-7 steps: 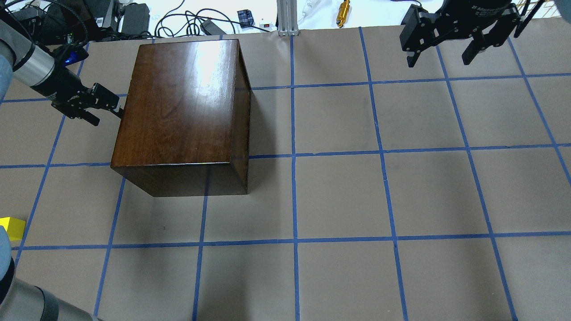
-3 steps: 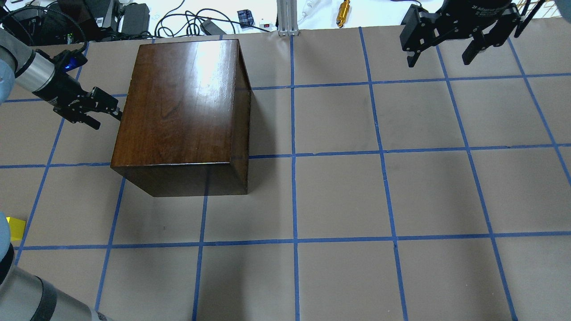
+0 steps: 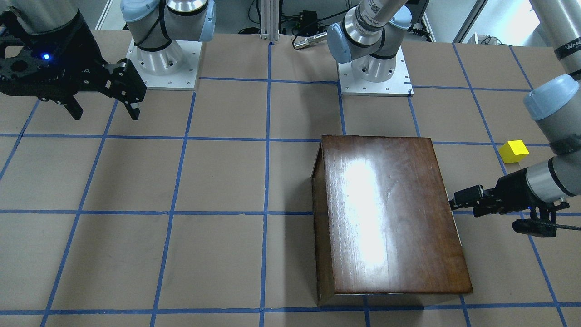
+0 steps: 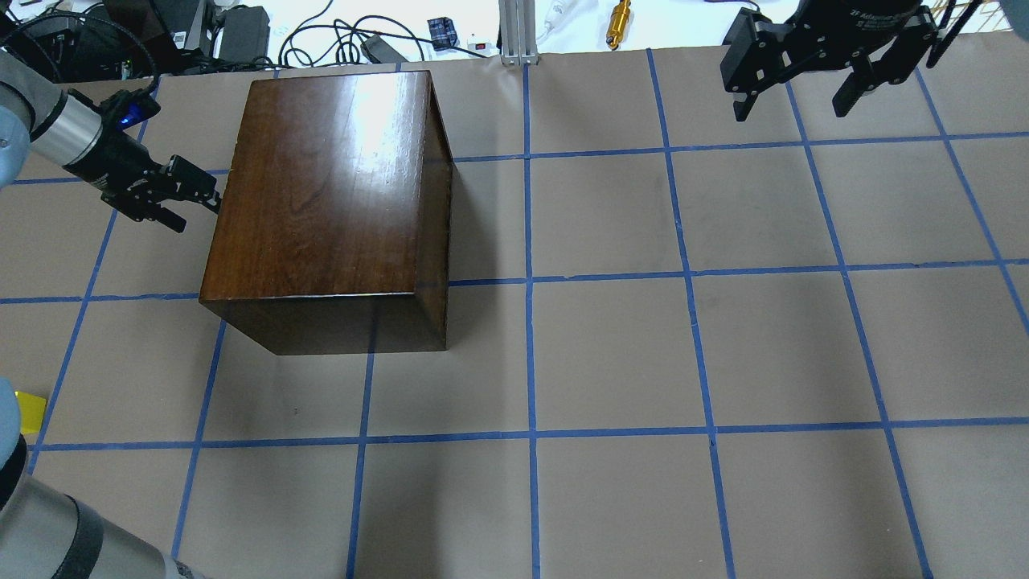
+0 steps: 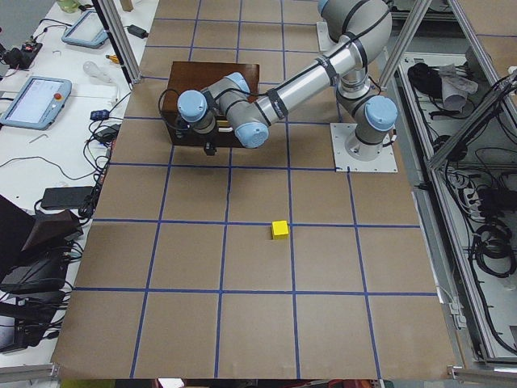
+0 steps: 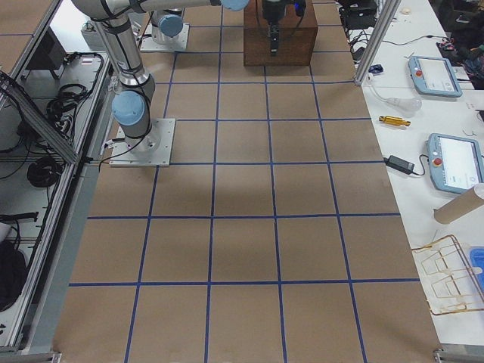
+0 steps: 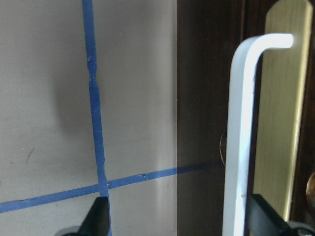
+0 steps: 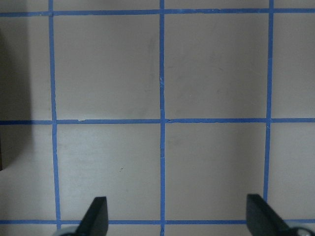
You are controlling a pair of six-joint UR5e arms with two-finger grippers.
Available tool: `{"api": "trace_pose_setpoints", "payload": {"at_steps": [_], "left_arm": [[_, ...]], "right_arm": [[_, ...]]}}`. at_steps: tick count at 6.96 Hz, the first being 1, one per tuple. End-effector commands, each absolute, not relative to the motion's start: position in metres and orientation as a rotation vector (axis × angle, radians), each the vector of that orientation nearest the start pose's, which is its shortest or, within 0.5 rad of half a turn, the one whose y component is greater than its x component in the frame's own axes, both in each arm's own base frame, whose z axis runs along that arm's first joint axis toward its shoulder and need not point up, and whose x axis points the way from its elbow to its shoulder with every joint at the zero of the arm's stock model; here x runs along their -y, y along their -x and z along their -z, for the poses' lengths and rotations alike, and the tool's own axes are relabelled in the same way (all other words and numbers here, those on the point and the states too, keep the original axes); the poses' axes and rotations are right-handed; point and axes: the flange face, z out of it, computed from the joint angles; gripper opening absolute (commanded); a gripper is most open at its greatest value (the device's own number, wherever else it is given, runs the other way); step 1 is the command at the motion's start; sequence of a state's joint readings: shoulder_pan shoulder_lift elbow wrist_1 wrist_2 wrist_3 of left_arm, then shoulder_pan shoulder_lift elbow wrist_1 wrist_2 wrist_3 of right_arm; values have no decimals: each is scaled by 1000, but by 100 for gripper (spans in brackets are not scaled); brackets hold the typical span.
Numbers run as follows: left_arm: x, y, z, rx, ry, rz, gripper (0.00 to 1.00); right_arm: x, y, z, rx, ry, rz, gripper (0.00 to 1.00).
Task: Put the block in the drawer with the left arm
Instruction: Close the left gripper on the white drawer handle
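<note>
The dark-brown wooden box (image 4: 321,185) stands on the table's left half, its drawer closed. The left wrist view shows the drawer's dark front with a silver handle (image 7: 241,137) on a brass plate (image 7: 280,98). My left gripper (image 4: 195,213) is open at the box's left side (image 3: 460,206); the handle lies between its fingers, close to one fingertip (image 7: 261,216). The yellow block (image 3: 513,151) sits on the table apart from the box, half hidden by my left arm in the overhead view (image 4: 28,410). My right gripper (image 4: 796,100) is open and empty, high at the far right.
Blue tape lines grid the brown paper table (image 4: 611,354). Cables and small tools lie beyond the far edge (image 4: 338,36). The two arm bases (image 3: 374,68) stand at the robot's side. The right wrist view shows only the bare table (image 8: 162,123).
My left wrist has swung slightly toward the near side while the fingertips stay at the box's left face. My left elbow now covers more of the block. The right arm has not moved.
</note>
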State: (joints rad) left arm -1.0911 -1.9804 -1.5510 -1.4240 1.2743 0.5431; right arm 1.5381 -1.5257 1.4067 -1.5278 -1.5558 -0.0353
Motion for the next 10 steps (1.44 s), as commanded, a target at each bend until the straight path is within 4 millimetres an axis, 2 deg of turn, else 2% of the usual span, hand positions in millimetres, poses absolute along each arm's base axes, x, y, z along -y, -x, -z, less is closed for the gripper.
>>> {"api": "trace_pose_setpoints", "payload": {"at_steps": [1, 6, 10], "left_arm": [[615, -132, -282, -3546, -48, -104, 100], [618, -133, -267, -3556, -51, -126, 100], [619, -136, -273, -3532, -72, -101, 100]], "right_arm": [[520, -118, -541, -3127, 6, 118, 100], [520, -118, -541, -3128, 6, 118, 100], [520, -117, -541, -3127, 3, 118, 100]]}}
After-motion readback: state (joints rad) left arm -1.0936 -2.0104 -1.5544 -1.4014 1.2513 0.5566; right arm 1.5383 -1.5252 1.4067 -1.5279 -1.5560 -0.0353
